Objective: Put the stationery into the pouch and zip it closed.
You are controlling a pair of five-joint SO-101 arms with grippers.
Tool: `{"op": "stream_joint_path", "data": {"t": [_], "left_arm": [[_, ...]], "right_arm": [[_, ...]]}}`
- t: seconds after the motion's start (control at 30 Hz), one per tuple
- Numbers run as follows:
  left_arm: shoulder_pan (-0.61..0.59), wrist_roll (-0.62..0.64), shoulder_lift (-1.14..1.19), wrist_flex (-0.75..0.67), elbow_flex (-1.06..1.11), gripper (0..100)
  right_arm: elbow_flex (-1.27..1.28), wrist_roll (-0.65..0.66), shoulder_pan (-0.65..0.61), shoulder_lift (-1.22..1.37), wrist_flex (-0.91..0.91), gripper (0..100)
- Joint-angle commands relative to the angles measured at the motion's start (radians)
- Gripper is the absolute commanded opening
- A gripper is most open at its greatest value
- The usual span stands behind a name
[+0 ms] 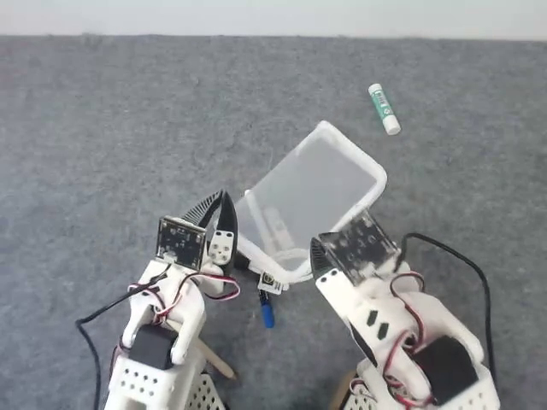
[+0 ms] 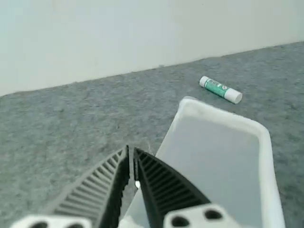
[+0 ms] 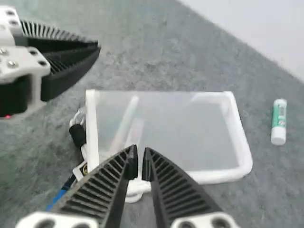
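Observation:
A translucent white pouch [image 1: 318,190] lies mid-table, with a pale stick-like item [image 1: 276,227] showing through its wall. A green-and-white glue stick [image 1: 384,108] rests on the felt beyond the pouch, apart from both arms. A blue pen [image 1: 267,313] and a small black item with a tag [image 1: 270,281] lie at the pouch's near edge between the arms. My left gripper [image 2: 131,153] is shut just off the pouch's [image 2: 223,156] left corner, and nothing shows in it. My right gripper [image 3: 139,152] hovers shut over the pouch's [image 3: 166,124] near rim.
Grey felt [image 1: 102,137] covers the whole table, with free room to the left and far side. A tan stick [image 1: 217,362] lies beside the left arm's base. Black cables [image 1: 479,282] trail off the right arm.

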Motion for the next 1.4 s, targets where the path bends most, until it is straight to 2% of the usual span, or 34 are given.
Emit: {"op": "stream_joint_path", "data": {"t": [0.0, 0.2, 0.27, 0.4, 0.47, 0.77, 1.0, 1.37], "left_arm": [[-0.011, -0.014, -0.017, 0.044, -0.087, 1], [-0.192, 0.017, -0.017, 0.184, -0.213, 2], [-0.261, 0.084, -0.017, 0.230, -0.249, 6], [-0.396, 0.244, -0.017, 0.244, -0.263, 23], [-0.442, 0.298, -0.017, 0.242, -0.265, 25], [-0.457, 0.301, -0.017, 0.229, -0.265, 24], [-0.493, 0.304, -0.018, 0.222, -0.265, 24], [-0.502, 0.304, -0.018, 0.213, -0.260, 24]], "right_arm": [[-0.005, 0.006, -0.036, -0.013, 0.001, 0.9], [-0.003, 0.006, -0.151, 0.131, -0.008, 7.4], [-0.006, 0.006, -0.186, 0.211, -0.025, 11.3], [-0.006, 0.006, -0.262, 0.378, -0.093, 15.9], [-0.006, 0.011, -0.303, 0.453, -0.136, 17.1], [-0.011, 0.015, -0.406, 0.730, -0.378, 16.9], [-0.012, 0.015, -0.417, 0.900, -0.555, 17.3], [-0.221, 0.011, -0.398, 1.247, -0.522, 17.3]]}}
